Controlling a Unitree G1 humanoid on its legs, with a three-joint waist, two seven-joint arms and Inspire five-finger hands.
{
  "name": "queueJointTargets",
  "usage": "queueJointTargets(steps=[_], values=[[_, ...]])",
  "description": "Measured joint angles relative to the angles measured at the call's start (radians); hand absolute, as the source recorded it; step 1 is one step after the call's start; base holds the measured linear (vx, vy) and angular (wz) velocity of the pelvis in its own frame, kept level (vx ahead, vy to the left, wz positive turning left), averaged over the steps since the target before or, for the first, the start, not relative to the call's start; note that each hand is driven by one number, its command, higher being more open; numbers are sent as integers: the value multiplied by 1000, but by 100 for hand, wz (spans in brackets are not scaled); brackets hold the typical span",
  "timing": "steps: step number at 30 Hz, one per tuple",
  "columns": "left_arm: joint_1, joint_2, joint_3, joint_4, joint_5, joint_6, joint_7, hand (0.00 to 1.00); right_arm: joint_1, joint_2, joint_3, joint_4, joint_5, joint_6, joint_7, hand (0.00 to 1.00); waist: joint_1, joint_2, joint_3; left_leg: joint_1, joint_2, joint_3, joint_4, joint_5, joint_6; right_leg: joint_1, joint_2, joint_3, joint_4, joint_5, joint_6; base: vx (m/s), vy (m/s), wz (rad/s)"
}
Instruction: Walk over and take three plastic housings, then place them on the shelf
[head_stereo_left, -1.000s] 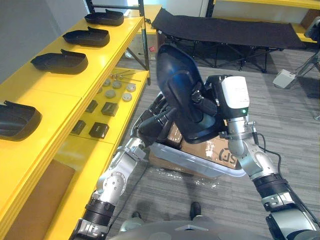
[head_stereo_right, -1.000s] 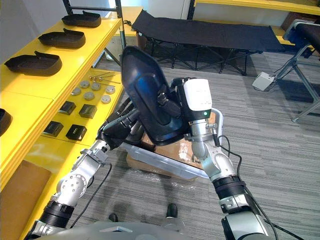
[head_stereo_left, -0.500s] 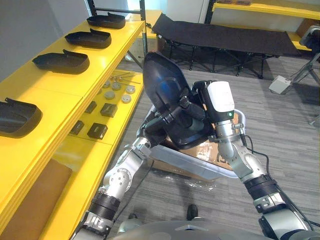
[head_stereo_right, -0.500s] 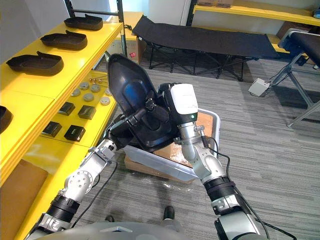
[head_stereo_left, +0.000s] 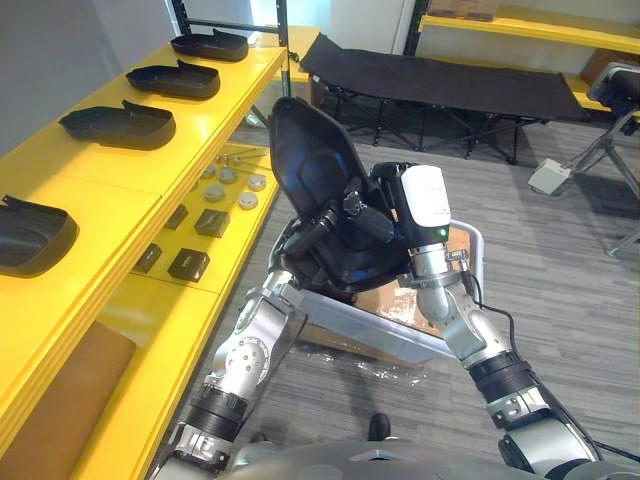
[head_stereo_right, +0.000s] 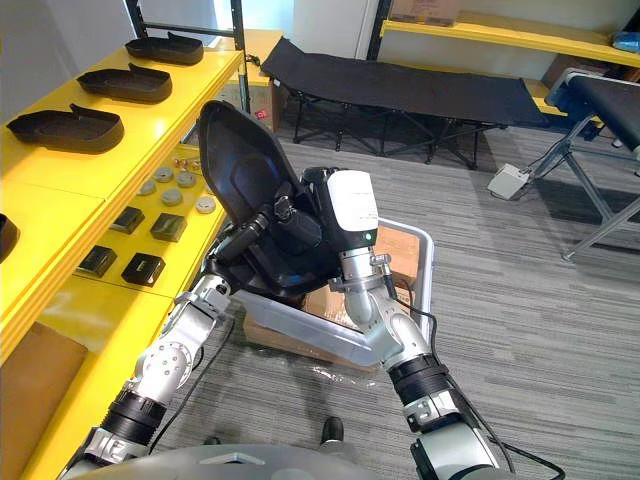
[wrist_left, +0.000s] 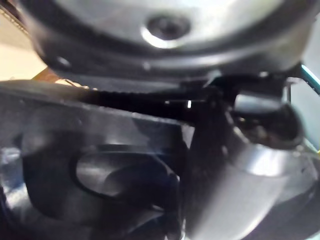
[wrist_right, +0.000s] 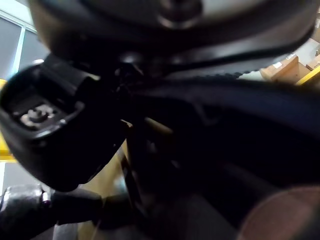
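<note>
The housing (head_stereo_left: 308, 160) is in the air in front of the robot, held between both arms. It stands nearly upright with its narrow end up and its hollow side towards the camera. It is just right of the shelf (head_stereo_left: 95, 190) and touches nothing on it.

The left robot hand (head_stereo_right: 248, 238) comes up from below, its fingers curled over the housing's lower rim. The right robot hand (head_stereo_left: 378, 212) reaches in from the right, and its fingers seem to be wrapped round the same lower part. Both wrist views are dark and blurred, so that grip is hard to confirm there.

Four other housings (head_stereo_left: 120, 122) lie in a row along the yellow shelf top, hollow side up and well apart from one another.

On the lower level sit some round discs (head_stereo_left: 235, 185) and, nearer, black blocks (head_stereo_left: 188, 264).

Below the held housing a clear bin (head_stereo_left: 405, 338) stands on a cardboard box on the grey floor (head_stereo_left: 560, 270), with another cardboard box (head_stereo_left: 395, 303) in it. A black cot (head_stereo_left: 440, 75) stands further back.
</note>
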Motion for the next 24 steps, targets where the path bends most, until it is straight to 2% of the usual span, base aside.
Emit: queueJointTargets(steps=[2,3,7,9,12,14,18,20,24], values=[[0,-6,0,0,5,0,4,0,4,2,-1,0,0,0,-1,0,-2,0,0,0,0,-1,-2,0,0,2,0,-4,0,0,0,0,0,0],[0,-9,0,-1,9,0,6,0,5,3,-1,0,1,0,-2,100,-3,0,0,1,0,-2,-2,0,0,8,0,-7,0,0,0,8,-3,4],[1,-23,10,-18,49,-2,28,0,14,16,-1,0,30,-2,-10,100,-7,0,-1,1,0,-7,-2,-1,0,11,0,-14,0,0,0,1,-1,3],[1,-31,32,-19,91,-24,50,0,26,27,-2,-1,58,-7,-13,100,-10,0,-1,1,1,-6,-2,-1,-1,11,0,-14,0,0,0,0,0,0],[1,-74,144,-43,204,-132,120,0,93,30,23,-4,126,-18,-29,100,-11,-1,-2,2,3,-5,-2,-1,-1,10,3,-14,0,-2,-3,0,0,0],[2,-73,190,-89,316,-206,162,0,125,43,20,-26,213,-1,-30,100,-9,-1,-2,2,6,-5,-2,-2,-2,9,5,-14,0,-3,-4,0,0,0],[40,-71,258,-215,478,-307,213,0,167,90,-84,-154,365,5,-79,100,-2,-1,-2,2,11,-3,1,-7,-7,4,11,-14,0,-6,-8,0,-3,-1],[71,-72,275,-257,581,-332,250,0,181,108,-141,-203,419,-2,-103,100,-1,1,-3,2,15,-2,7,-13,-8,5,14,-14,0,-6,-9,5,-5,-2],[136,-70,290,-291,866,-325,331,0,264,113,-214,-271,499,-10,-118,100,-7,8,-8,2,15,1,7,-16,-9,4,14,-14,-1,-8,-10,0,0,0]])
